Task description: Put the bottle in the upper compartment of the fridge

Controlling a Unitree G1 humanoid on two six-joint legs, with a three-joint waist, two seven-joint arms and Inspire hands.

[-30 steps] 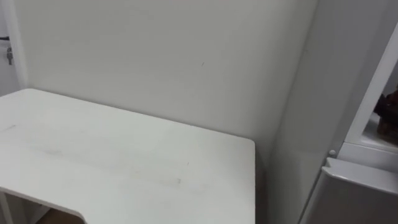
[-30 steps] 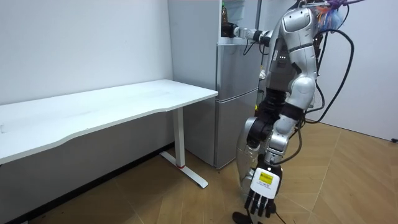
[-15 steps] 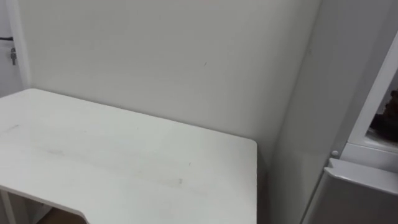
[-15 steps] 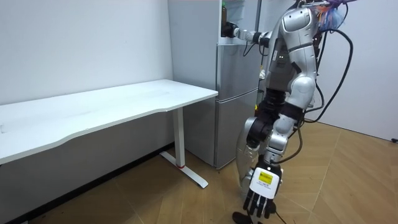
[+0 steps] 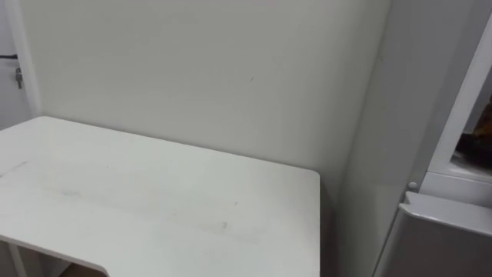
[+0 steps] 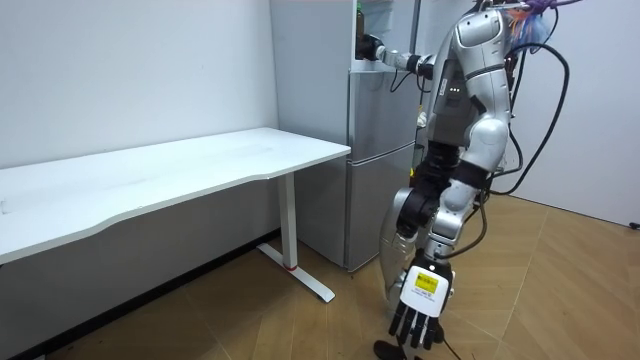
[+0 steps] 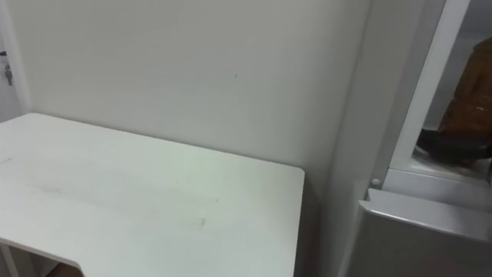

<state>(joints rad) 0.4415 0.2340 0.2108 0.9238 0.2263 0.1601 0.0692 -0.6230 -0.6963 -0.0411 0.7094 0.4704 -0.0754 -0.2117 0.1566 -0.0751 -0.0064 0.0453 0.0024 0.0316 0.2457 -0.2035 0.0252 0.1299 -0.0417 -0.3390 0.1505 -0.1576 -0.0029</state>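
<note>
Right hand (image 6: 368,47) reaches into the upper fridge (image 6: 380,150) by the bottle (image 7: 470,92), its grip impossible to tell. Left hand (image 6: 418,318) hangs open, and the table (image 5: 154,200) stands alongside.

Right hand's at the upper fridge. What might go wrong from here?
1. The eye views face the table. The right hand and bottle sit at their edge, so placement would be judged nearly blind.
2. The bottle looks close to the front of the fridge shelf, and the grip can't be made out, so pulling back might tip it out.
The left hand hangs idle.
</note>
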